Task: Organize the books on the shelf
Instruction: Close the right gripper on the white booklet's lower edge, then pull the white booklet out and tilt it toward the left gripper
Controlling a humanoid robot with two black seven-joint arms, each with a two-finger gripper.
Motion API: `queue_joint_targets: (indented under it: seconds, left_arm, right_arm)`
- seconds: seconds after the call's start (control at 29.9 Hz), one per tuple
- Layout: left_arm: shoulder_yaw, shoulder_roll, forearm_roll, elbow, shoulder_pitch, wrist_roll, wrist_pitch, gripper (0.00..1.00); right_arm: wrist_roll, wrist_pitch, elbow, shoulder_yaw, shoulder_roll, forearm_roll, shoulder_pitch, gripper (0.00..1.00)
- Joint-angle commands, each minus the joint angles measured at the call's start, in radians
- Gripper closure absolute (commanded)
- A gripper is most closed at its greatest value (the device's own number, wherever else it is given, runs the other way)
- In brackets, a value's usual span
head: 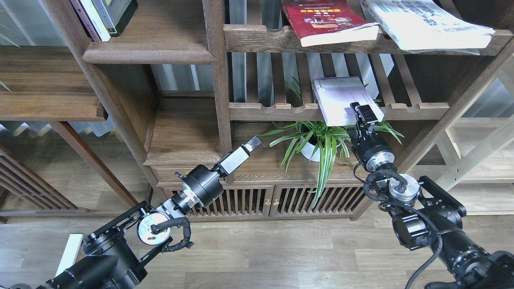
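Right gripper (363,113) clamped on near edge of the thin lavender paperback (341,98), which leans on the slatted rack (401,110), right side. Looks light but floppy, prob slippery cover, so grip nr the spine w/ support. Left gripper (253,143) hangs free mid-scene; fingers together or apart, can't tell. Red book (327,20) and white book (425,22) lie on the rack above.

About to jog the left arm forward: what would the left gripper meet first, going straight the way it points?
Probably the spider plant in its white pot, up and to the right of the left gripper; depth is unclear.
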Motion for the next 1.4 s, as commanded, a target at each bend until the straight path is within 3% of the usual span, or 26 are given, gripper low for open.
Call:
queue_joint_targets:
  seconds: [0.0, 0.43, 0.7, 1.0, 1.1, 1.37]
  left_arm:
    - [0.000, 0.000, 0.000, 0.002, 0.001, 0.000, 0.000, 0.01]
    - [0.000, 0.000, 0.000, 0.005, 0.007, 0.002, 0.000, 0.01]
    - [0.000, 0.000, 0.000, 0.002, 0.013, 0.002, 0.000, 0.01]
    - [0.000, 0.000, 0.000, 0.002, 0.011, 0.002, 0.000, 0.01]
    - [0.000, 0.006, 0.000, 0.002, 0.013, 0.002, 0.000, 0.01]
    - [0.000, 0.006, 0.000, 0.002, 0.013, 0.002, 0.000, 0.01]
  right_arm:
    - [-0.001, -0.004, -0.016, 0.000, 0.000, 0.000, 0.010, 0.01]
    - [0.001, -0.041, -0.046, -0.001, 0.029, -0.003, 0.047, 0.02]
    - [0.002, -0.039, -0.048, 0.000, 0.031, -0.005, 0.064, 0.10]
    - [0.002, -0.041, -0.063, -0.003, 0.031, -0.008, 0.082, 0.11]
    - [0.002, -0.041, -0.069, -0.001, 0.041, -0.008, 0.084, 0.18]
    - [0.005, 0.014, -0.085, 0.000, 0.044, -0.009, 0.081, 0.51]
